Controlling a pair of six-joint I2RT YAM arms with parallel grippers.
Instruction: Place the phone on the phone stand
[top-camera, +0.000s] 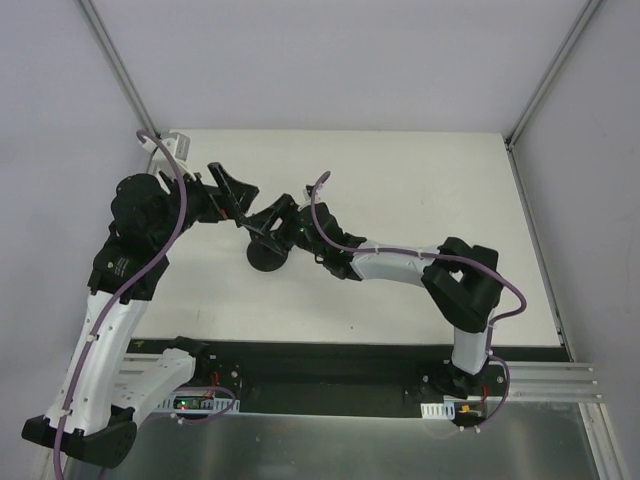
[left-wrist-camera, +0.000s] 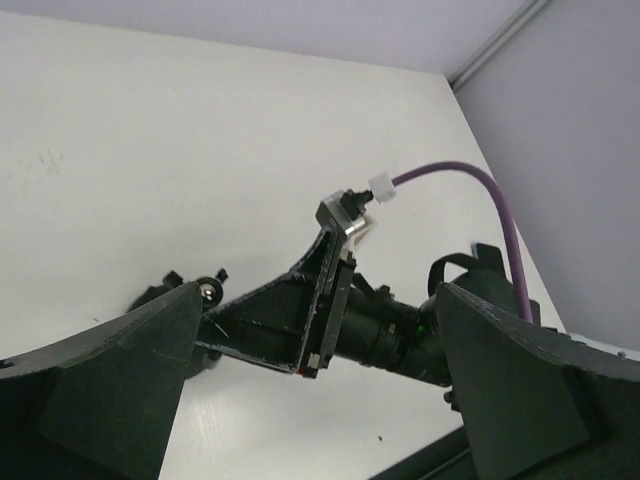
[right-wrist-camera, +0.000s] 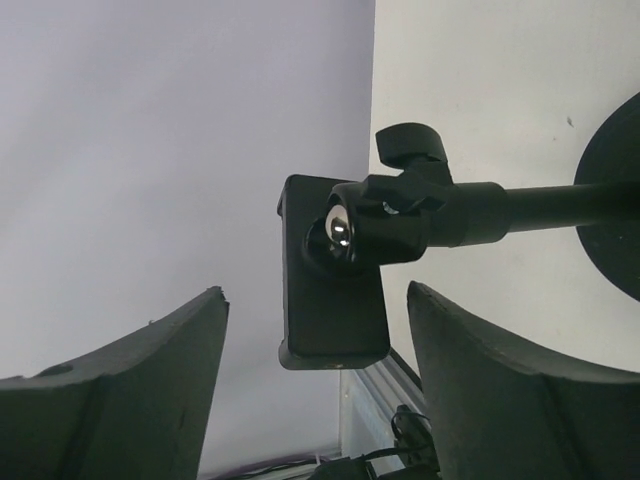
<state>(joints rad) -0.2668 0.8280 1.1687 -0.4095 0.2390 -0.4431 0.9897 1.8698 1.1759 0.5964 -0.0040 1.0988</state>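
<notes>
The phone stand (top-camera: 268, 258) stood on the left half of the table (top-camera: 420, 180), about midway between its far and near edges, its round disc flat on the surface. In the right wrist view its neck ran out to a ball joint, and against that joint lay a flat black slab with rounded corners, which I took for the phone (right-wrist-camera: 332, 300), seemingly already seated at the cradle. Whether it was truly caught there could not be told.

The right gripper (right-wrist-camera: 315, 292) straddled the slab, one finger on each long side with a clear gap on both, so its jaws were parted and grasping nothing. The left gripper (top-camera: 236, 198) hung just beside the stand on its left edge side, jaws spread wide and empty, facing the right one.

The phone looked thin, stiff and light, with smooth dark faces that would likely slide under a pinch. The two long edges seemed the safest place to take hold, near the middle of its length, so that the pads bore on the rim and not the face. A hard squeeze was hardly called for. The stand looked light too, and its ball joint might swivel or the disc tip if the phone were pushed sideways, so any correction was probably best made square to the cradle
</notes>
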